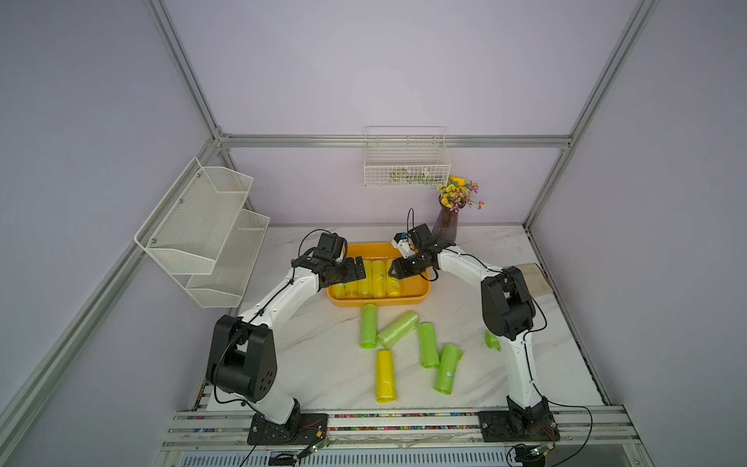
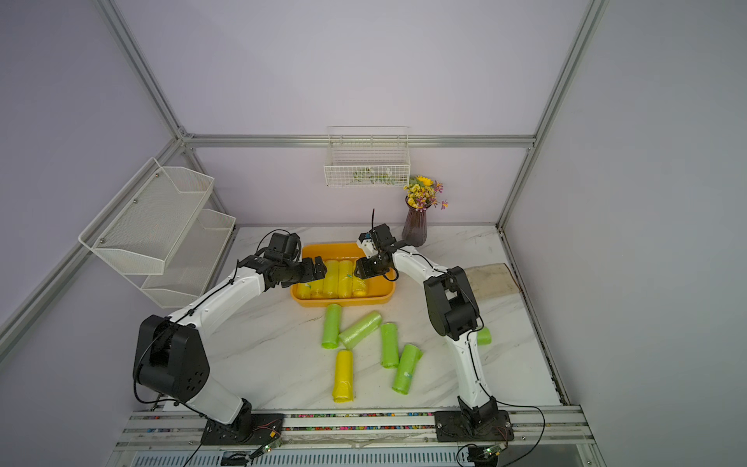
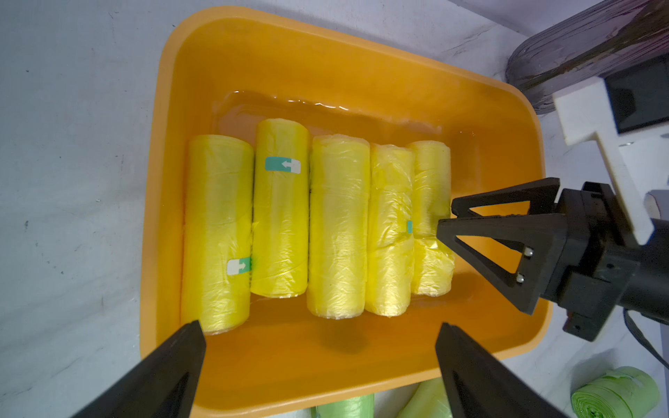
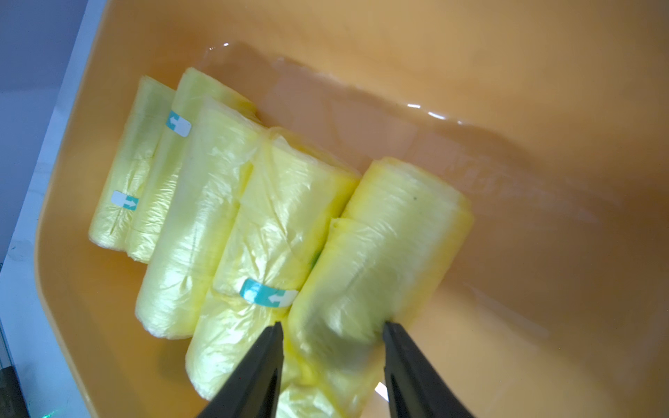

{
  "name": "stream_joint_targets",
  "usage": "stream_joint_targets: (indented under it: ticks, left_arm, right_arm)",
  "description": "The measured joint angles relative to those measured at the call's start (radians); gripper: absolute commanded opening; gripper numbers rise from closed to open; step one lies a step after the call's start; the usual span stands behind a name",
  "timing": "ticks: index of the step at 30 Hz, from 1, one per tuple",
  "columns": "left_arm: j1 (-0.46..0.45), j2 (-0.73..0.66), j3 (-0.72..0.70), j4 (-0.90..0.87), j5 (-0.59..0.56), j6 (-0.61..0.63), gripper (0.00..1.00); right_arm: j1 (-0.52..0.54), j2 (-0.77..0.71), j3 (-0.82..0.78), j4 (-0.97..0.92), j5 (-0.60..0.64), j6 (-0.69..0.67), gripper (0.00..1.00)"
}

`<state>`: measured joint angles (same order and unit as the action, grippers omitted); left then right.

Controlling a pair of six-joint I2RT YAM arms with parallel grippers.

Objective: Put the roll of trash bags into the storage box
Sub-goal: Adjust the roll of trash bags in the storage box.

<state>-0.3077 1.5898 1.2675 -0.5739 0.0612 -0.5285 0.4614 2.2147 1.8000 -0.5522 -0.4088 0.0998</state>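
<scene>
End roll of 5 in box: likely light, soft, slippery; grip mid-length. Right pincer straddles it, hold unclear. Left pincer open.

Lavender walls on three sides, plain, evenly lit. Aluminium frame along wall joints and across back wall. White marble-pattern counter, grey veins. White mesh two-tier shelf on wall at 9 o'clock. White wire basket on back wall at 12, greenery inside. Purple vase with yellow and purple flowers at 1 o'clock on counter. Beige cloth at 3 o'clock edge. Metal rails at 6.
</scene>
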Motion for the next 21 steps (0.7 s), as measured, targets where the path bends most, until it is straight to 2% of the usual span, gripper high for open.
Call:
stream_joint_targets:
  ticks: [9,15,21]
  left_arm:
    - [-0.034,-0.145,-0.113,-0.061,0.034,0.013,1.00]
    - [-0.204,-0.231,-0.178,-0.134,0.040,0.014,1.00]
    - [-0.388,-0.219,-0.258,-0.188,0.042,-0.029,1.00]
  right_arm:
    - [-0.008,-0.202,-0.042,0.040,0.034,0.037,0.60]
    - [-0.013,-0.374,-0.225,0.119,0.037,0.060,0.61]
    - [-0.016,-0.422,-0.382,0.142,0.038,0.075,0.63]
